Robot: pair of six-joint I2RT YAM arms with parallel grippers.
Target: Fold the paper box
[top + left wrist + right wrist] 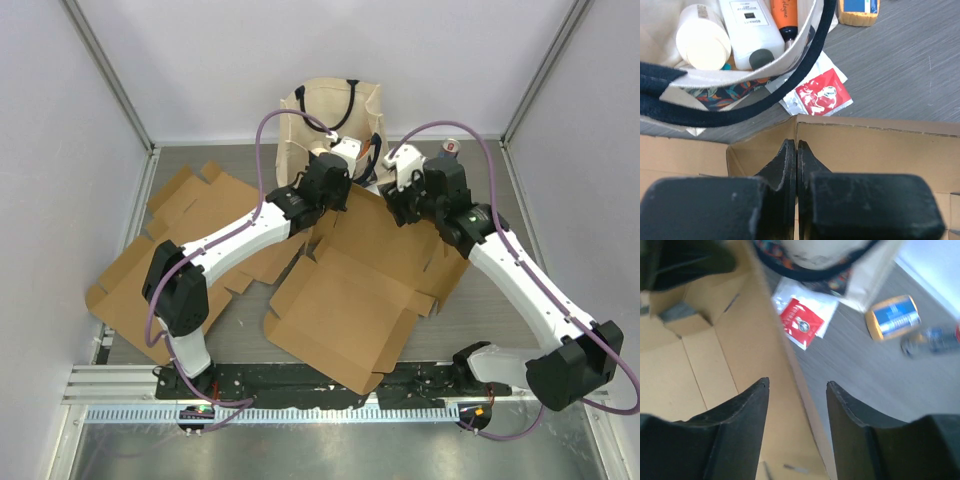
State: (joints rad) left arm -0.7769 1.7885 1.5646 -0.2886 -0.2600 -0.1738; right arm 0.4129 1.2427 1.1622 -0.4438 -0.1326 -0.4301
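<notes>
Right fingers [740, 425] stand apart at the bottom of the frame, and the raised wall of the paper box [705, 355] runs straight through the gap between them, though contact is unclear. Tan cardboard fills the left. Just past that wall, a red packet [801, 322] lies on a white sachet [826, 307] on the grey counter [860, 375]. Beyond sits a cloth bag [867, 277] with a dark handle. Near it is a blue-and-orange pad [892, 317], then a blurred drink can.
</notes>
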